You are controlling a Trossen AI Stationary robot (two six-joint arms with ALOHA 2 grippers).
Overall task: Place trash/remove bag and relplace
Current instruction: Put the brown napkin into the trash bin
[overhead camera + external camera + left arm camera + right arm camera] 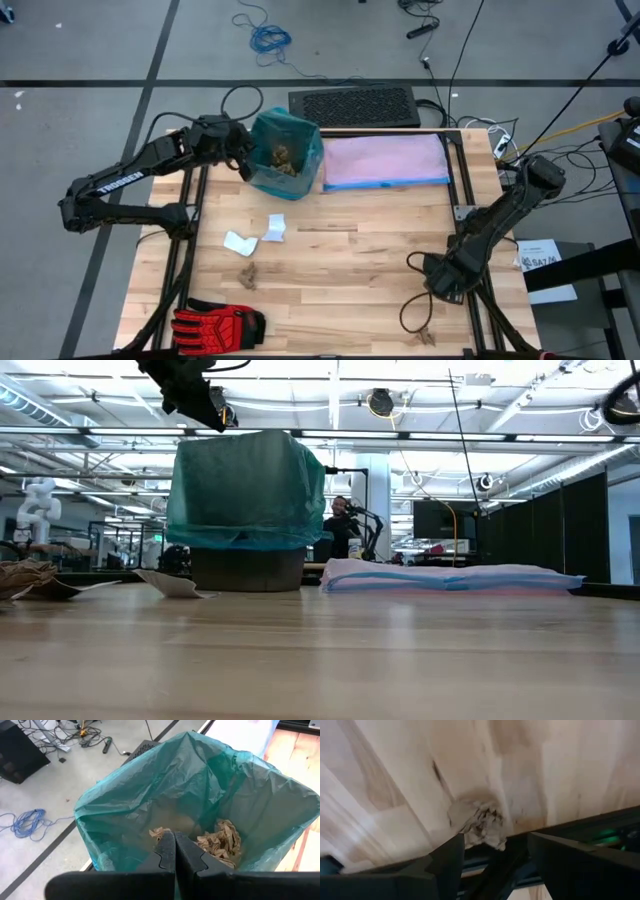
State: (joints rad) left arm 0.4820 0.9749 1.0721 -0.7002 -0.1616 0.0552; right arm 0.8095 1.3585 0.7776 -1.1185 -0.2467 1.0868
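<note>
A bin lined with the teal-green bag [287, 152] stands at the table's far left, with tan-brown shreds [220, 840] lying inside it. My left gripper [240, 150] is shut and hovers just above the bag's left rim [190, 445], clear of it. Two white paper wads [240, 242] [275, 227] and a brown shred [248, 272] lie on the wood at the middle left. My right gripper [495, 862] is open at the near right, pointing down over a crumpled tan wad [477, 825] by the table's edge. Its fingers are clear of the wad.
A pale lilac bag with a blue rim [385, 160] lies flat to the right of the bin. A red-and-black glove [215, 325] sits at the near left corner. A black mat [355, 105] lies beyond the far edge, and cables trail at the right. Bare wood spans the middle.
</note>
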